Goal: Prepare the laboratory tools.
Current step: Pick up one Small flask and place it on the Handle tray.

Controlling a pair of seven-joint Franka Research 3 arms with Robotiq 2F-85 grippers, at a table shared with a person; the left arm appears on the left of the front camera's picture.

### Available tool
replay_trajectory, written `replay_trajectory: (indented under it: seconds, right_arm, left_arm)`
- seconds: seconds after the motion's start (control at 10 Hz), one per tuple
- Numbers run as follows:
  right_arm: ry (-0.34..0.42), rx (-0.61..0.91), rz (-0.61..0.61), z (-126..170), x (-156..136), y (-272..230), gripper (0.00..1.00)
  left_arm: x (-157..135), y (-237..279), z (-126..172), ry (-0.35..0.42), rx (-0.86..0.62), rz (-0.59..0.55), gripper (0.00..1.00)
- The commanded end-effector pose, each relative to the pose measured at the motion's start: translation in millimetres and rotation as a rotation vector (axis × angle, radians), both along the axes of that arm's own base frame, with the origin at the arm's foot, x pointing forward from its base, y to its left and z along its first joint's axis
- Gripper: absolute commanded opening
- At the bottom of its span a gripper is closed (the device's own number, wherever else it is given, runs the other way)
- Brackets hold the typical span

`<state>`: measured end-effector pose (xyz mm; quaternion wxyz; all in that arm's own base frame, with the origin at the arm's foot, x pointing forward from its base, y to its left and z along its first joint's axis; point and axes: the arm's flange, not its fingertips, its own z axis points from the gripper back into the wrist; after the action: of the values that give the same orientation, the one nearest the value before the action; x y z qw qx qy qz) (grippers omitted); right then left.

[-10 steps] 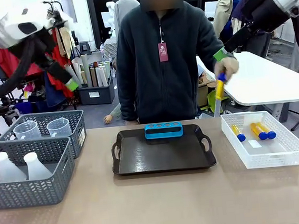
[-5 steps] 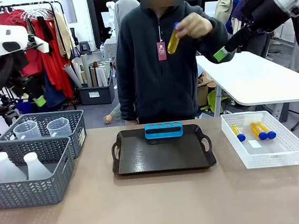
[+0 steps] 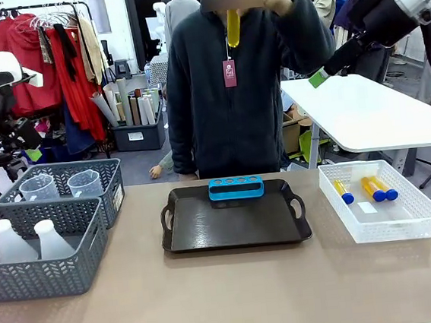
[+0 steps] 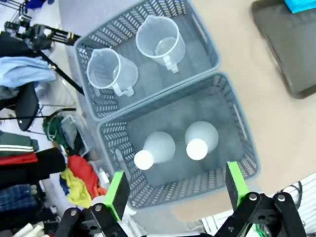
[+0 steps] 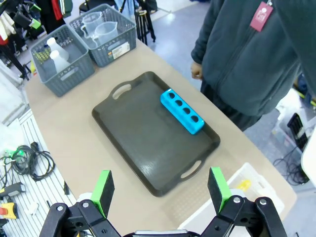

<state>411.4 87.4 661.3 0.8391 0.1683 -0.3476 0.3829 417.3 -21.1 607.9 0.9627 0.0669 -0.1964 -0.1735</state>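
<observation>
The person across the table holds one yellow tube [image 3: 232,27] upright, high at head height. Three more blue-capped yellow tubes [image 3: 371,188] lie in the white mesh bin [image 3: 424,221] at the right. Two white conical flasks [image 3: 12,242] [image 4: 200,140] stand in the near grey basket [image 3: 47,273]. Behind it, two clear measuring beakers [image 3: 85,183] [image 4: 158,42] stand in the far grey basket [image 3: 115,190]. My left gripper [image 4: 176,190] hangs open high above the flask basket [image 4: 237,123]. High over the table, my right gripper [image 5: 160,185] is open and holds nothing.
A black tray [image 3: 233,225] [image 5: 148,148] sits mid-table with a blue tube rack [image 3: 236,188] [image 5: 181,112] at its far edge. The person stands close behind it. A white table [image 3: 379,115] stands behind on the right, and clothes racks [image 3: 46,63] stand behind on the left.
The person's hand has carried the yellow tube from beside the bin up to head height. My left arm has swung left to above the baskets. The right arm has not moved.
</observation>
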Motion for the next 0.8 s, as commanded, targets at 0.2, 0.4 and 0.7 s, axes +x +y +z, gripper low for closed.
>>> replay_trajectory:
  seconds: [0.2,0.4,0.7]
  right_arm:
    - [-0.001,0.021,0.012,-0.9,-0.4,-0.1,1.00]
    - [-0.001,0.021,0.012,-0.9,-0.4,-0.1,1.00]
    - [-0.001,0.021,0.012,-0.9,-0.4,-0.1,1.00]
  left_arm:
    - [-0.8,-4.9,1.3,-0.003,0.000,-0.012,1.00]
    - [14.6,15.1,-22.9,0.062,0.066,0.020,1.00]
    - [24.4,43.2,-61.7,0.122,0.043,0.173,1.00]
